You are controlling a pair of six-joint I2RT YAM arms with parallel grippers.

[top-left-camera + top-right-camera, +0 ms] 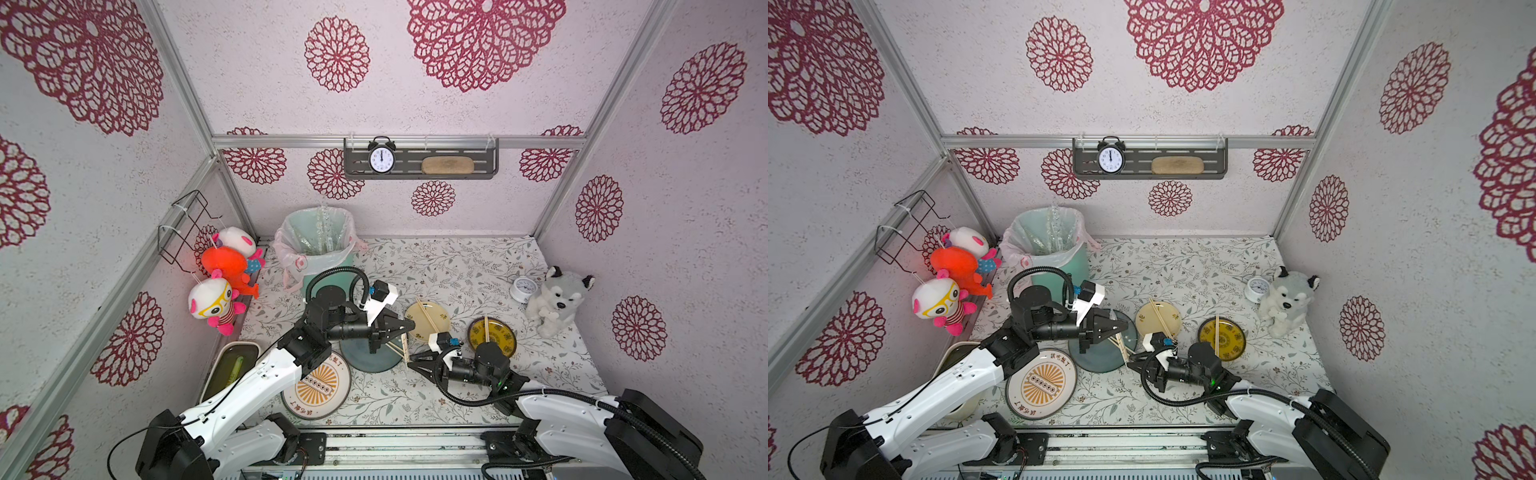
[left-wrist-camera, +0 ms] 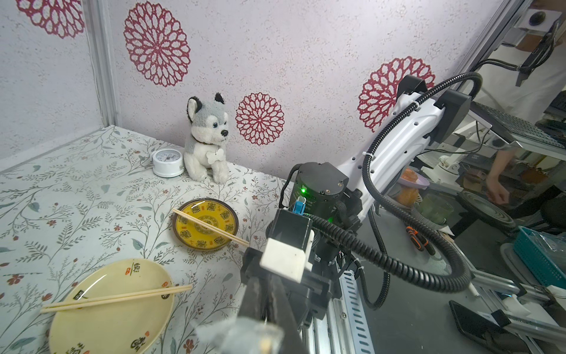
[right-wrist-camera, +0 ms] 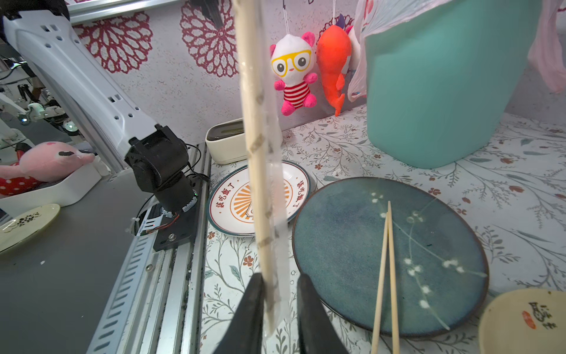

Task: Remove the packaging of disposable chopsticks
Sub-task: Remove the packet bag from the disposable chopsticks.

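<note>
The chopsticks (image 3: 255,153) are hanging nearly upright inside their clear sleeve (image 3: 277,190), over the flowered table (image 3: 337,147) and just beside the blue plate (image 3: 352,230). The sleeve is lying slack along one side of the wood and reaching a little past the lower tips.

The left gripper (image 1: 405,326) is holding the upper end, with its jaws together on the chopsticks through the film. The right gripper (image 3: 280,279) is flanking the lower end. Its jaws are standing slightly apart, with one finger against the wood and a sliver of gap showing between the film and the other finger. As far as I can tell, nothing is clamped there yet.

The step in hand looks like taking hold of the sleeve's bottom end so that it can be drawn off. The wood seems to be reaching down between the fingers, so a squeeze here is likely to catch stick and film together. Then both ends would be locked and nothing would slide. Dropping slightly lower, onto the loose film past the tips, should be giving a cleaner bite. The pull is best kept straight along the sticks, because the glossy film looks slippery and easy to tear.

A bare pair (image 3: 387,269) is lying on the blue plate, and others are resting on the cream plate (image 2: 107,321) and the yellow plate (image 2: 196,245). The lined green bin (image 3: 444,92) is standing behind, probably waiting for the sleeve.
</note>
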